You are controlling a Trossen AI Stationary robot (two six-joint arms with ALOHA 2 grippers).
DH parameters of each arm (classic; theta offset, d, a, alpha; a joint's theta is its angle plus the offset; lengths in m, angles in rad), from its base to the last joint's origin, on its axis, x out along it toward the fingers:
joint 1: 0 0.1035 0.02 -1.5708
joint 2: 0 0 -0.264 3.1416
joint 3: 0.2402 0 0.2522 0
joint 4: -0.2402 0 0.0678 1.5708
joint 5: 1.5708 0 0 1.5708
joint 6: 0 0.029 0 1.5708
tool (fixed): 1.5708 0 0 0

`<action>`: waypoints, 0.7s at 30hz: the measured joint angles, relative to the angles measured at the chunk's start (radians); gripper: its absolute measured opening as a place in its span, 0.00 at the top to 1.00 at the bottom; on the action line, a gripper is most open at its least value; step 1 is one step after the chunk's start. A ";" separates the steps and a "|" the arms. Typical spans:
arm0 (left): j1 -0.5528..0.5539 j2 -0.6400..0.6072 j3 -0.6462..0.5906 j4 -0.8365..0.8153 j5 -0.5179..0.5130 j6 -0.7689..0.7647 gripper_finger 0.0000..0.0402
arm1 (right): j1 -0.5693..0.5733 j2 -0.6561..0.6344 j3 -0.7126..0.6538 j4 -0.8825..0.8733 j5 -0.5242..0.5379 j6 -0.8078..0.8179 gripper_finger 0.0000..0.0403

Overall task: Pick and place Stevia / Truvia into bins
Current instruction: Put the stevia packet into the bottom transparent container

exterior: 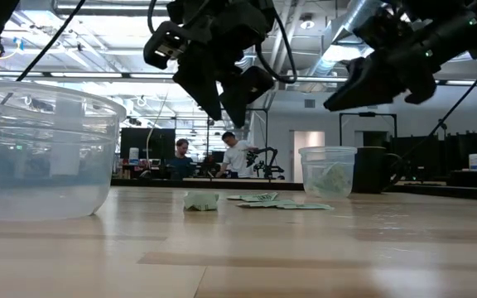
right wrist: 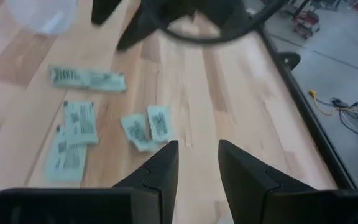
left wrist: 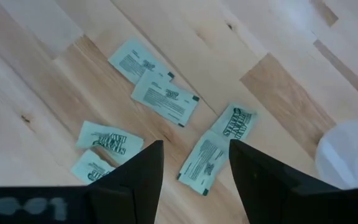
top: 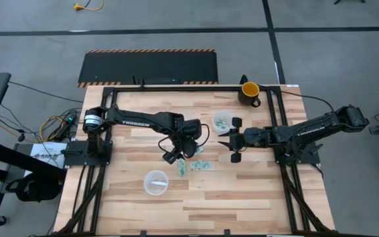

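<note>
Several light green and white Stevia sachets [left wrist: 165, 99] lie flat on the wooden table, loosely clustered [top: 199, 164]; in the low view one looks crumpled [exterior: 201, 201]. My left gripper [left wrist: 194, 168] hovers open above them [exterior: 222, 95]; one sachet [left wrist: 202, 163] lies below the gap between its fingers. My right gripper [right wrist: 197, 165] is open too, in the air to the right of the cluster [top: 234, 140]. One clear cup [top: 222, 120] by the right gripper holds sachets [exterior: 328, 178]. The other clear cup [top: 155, 182] stands nearer the table's near edge [exterior: 40, 149].
A dark mug with a yellow inside [top: 250, 92] stands at the table's far right corner, behind the filled cup [exterior: 375, 170]. Black frame rails [top: 176, 87] run along the table's edges. People sit in the room beyond the table [exterior: 180, 157].
</note>
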State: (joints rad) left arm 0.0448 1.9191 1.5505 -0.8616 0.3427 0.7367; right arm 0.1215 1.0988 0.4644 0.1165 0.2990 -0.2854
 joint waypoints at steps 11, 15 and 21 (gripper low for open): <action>0.003 -0.001 -0.071 0.111 -0.015 -0.011 0.57 | 0.000 -0.031 0.000 -0.125 -0.391 -0.104 0.73; 0.003 -0.001 -0.070 0.119 -0.015 -0.036 0.57 | -0.020 -0.088 0.000 -0.189 -0.414 -0.081 0.73; -0.003 0.019 -0.071 0.125 0.009 -0.066 0.57 | -0.016 -0.187 -0.014 -0.266 -0.477 -0.009 0.74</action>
State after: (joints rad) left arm 0.0413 1.9381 1.4799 -0.7363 0.3522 0.6711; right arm 0.1057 0.9122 0.4507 -0.1492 -0.1782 -0.2942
